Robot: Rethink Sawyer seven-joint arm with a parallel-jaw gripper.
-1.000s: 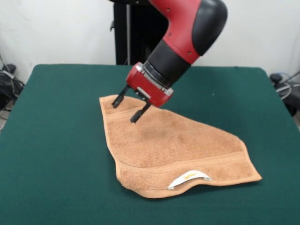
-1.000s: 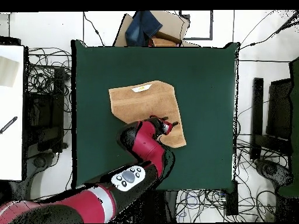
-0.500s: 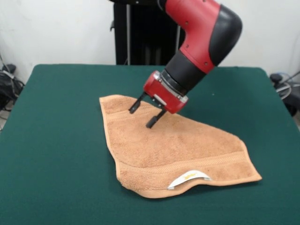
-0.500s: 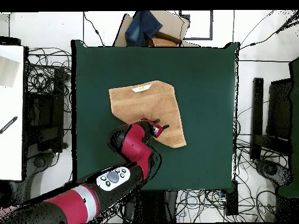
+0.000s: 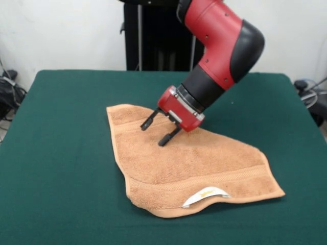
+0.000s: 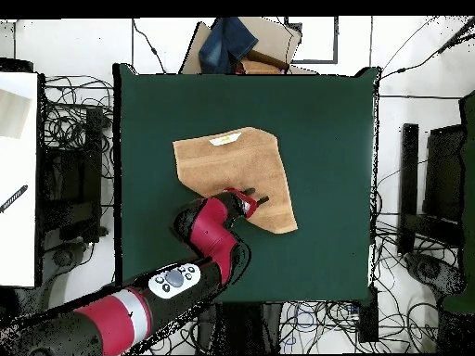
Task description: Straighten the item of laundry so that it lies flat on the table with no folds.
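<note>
**Gripper over the towel**

An orange-tan towel (image 5: 189, 163) lies on the green table (image 5: 61, 153), about in the middle. It is not a neat rectangle. One corner reaches toward the robot's side, and the wide end with the white label (image 5: 206, 195) lies on the other side. At that end the edge curls up a little by the label, so there is a small bump there. A woven stripe runs across the towel just above the label. Another stripe shows near the far corner.

The red and black arm (image 5: 219, 46) comes down at a slant. Its gripper (image 5: 156, 130) points down and sideways over the far part of the towel. The two black fingers (image 5: 149, 121) are spread apart with nothing between them. The tips are just above the cloth or barely touching it; I cannot tell which.

From above, the towel (image 6: 232, 176) sits near the table's middle, and the gripper (image 6: 255, 198) is over the towel's lower part.
</note>
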